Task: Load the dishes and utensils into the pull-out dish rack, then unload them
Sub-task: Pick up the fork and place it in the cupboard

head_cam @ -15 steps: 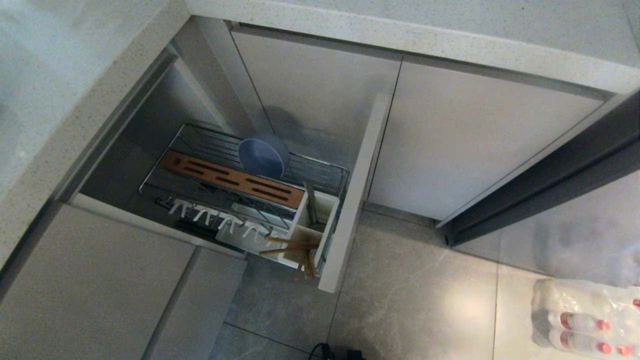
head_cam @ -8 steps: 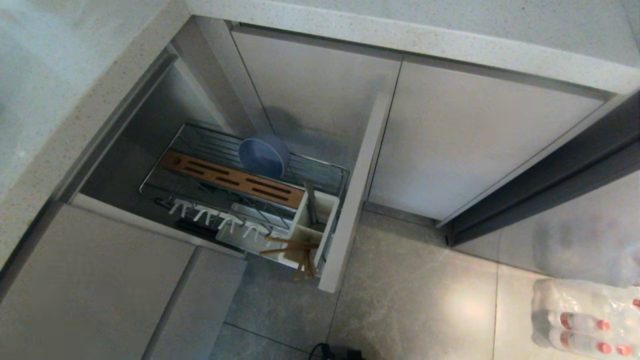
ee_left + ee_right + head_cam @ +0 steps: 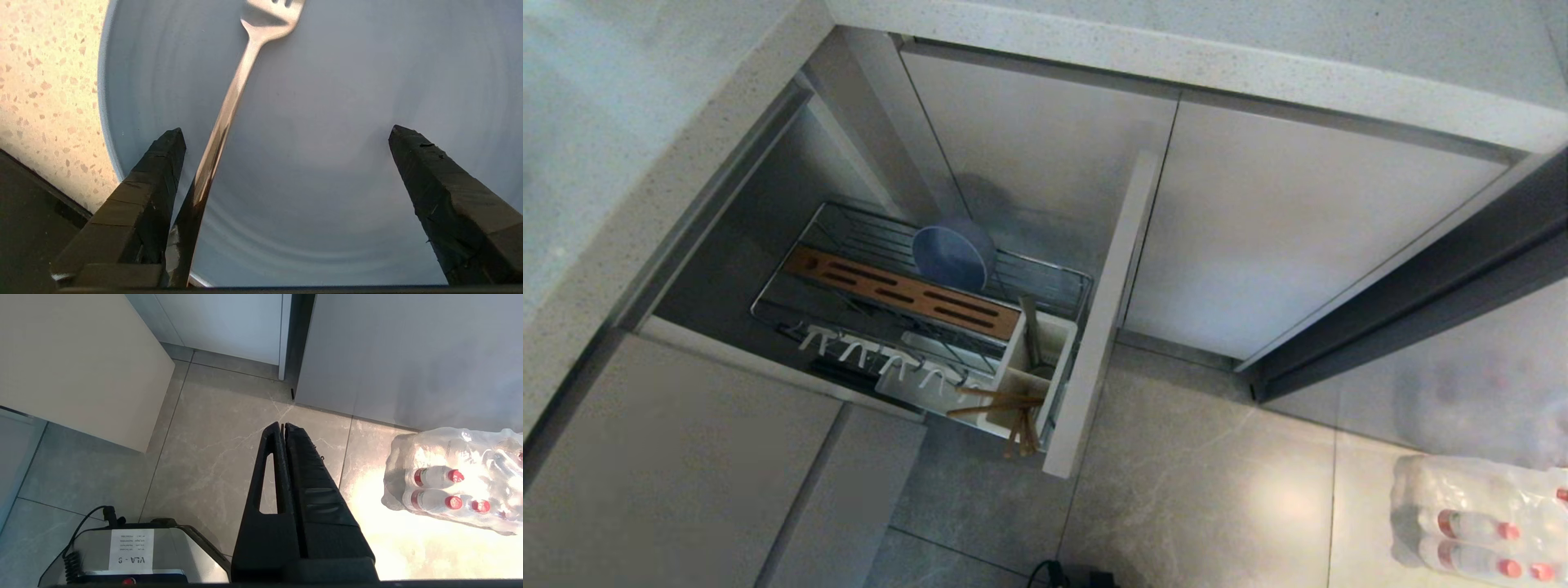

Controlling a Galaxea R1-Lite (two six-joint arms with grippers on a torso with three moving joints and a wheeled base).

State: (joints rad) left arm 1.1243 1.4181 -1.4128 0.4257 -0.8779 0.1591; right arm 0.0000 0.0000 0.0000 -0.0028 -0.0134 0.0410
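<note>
My left gripper [image 3: 286, 134] is hanging with its jaws spread wide over the light-blue plate [image 3: 347, 122], grasping nothing; the fork [image 3: 229, 114] is lying on the plate just beside one finger, its tines cut off at the frame edge. The plate is sitting on a speckled countertop [image 3: 45, 90]. My right gripper [image 3: 284, 426] is pointing at the tiled floor [image 3: 212, 457], jaws clenched empty, near wrapped bottles [image 3: 453, 486]. In the pull-out dish rack [image 3: 915, 298] the blue-grey bowl [image 3: 952, 255] is leaning, chopsticks [image 3: 1001, 400] lying across the caddy [image 3: 1033, 359].
</note>
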